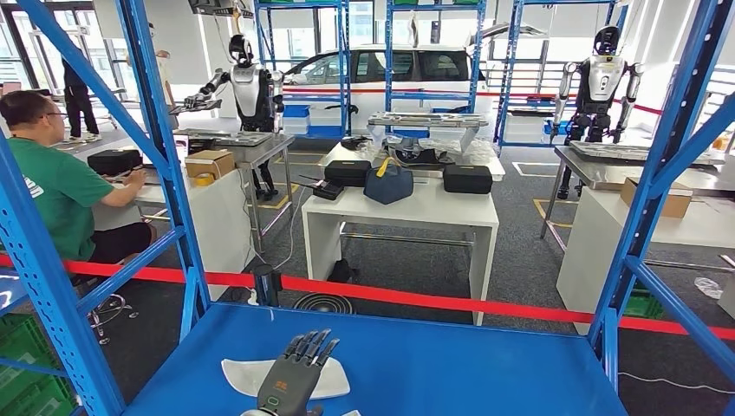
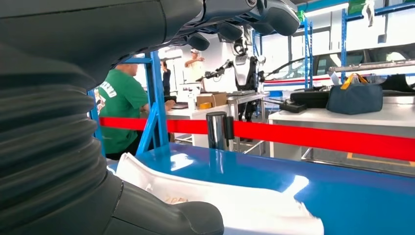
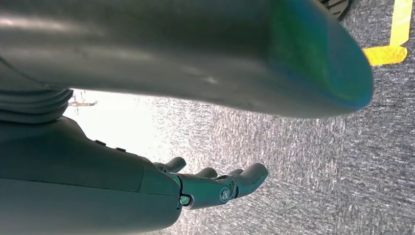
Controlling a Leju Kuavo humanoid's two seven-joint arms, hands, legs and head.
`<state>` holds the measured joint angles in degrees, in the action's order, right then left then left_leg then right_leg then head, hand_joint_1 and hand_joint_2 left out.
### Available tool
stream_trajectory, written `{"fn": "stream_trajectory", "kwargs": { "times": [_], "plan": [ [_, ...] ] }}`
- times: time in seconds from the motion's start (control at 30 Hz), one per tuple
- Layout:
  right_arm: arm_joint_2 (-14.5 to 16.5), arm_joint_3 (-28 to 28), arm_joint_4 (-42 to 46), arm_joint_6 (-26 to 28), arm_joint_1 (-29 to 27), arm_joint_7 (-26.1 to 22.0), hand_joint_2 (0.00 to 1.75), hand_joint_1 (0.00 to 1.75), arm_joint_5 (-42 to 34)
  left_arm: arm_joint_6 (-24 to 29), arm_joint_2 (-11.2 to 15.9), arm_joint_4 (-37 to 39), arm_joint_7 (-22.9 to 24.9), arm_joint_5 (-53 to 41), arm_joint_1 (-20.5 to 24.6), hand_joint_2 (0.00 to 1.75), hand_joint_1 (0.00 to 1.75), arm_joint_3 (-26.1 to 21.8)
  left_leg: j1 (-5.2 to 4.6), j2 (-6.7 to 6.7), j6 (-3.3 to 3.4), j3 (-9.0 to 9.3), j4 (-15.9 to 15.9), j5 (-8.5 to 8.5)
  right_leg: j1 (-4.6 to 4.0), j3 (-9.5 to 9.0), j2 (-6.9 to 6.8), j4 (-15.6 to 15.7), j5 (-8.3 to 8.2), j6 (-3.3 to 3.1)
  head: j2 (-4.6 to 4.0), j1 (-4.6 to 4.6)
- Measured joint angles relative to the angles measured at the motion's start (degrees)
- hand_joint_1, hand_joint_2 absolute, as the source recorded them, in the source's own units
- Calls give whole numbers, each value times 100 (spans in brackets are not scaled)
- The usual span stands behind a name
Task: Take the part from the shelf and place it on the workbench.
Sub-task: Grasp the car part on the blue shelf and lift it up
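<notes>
Part point(image 1: 238, 375): flat white moulded piece lying on the blue shelf point(image 1: 451, 364), under the left hand.
Handling: looks thin, stiff and light; smooth, so likely slippery. Best taken across a long edge.
Left hand point(image 1: 295, 373): fingers spread above the part, holding nothing.
Right hand point(image 3: 215, 186): hangs over grey floor, fingers loosely curved, empty.

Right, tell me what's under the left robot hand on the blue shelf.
A flat white part lies on the blue shelf beneath the left robot hand, its ends showing on either side. The hand covers the part's middle, so contact can't be confirmed.
</notes>
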<state>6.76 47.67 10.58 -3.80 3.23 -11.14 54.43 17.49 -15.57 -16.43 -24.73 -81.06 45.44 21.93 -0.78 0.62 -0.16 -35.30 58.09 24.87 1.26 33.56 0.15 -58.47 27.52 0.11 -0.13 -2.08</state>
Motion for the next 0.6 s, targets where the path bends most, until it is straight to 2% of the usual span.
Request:
{"fn": "stream_trajectory", "kwargs": {
  "times": [0.23,0.6],
  "plan": [
    [23,0,0,0,-3,19,0,0,35,-239,1,28,128,51,-68,175,0,12,0,0,0,0,0,0,0,0,0,0,0,0,0,0],
    [60,42,0,-2,-6,24,0,0,75,-249,26,105,422,68,-274,175,0,43,0,0,0,0,-1,0,0,0,0,0,2,0,0,0]
  ]
}}
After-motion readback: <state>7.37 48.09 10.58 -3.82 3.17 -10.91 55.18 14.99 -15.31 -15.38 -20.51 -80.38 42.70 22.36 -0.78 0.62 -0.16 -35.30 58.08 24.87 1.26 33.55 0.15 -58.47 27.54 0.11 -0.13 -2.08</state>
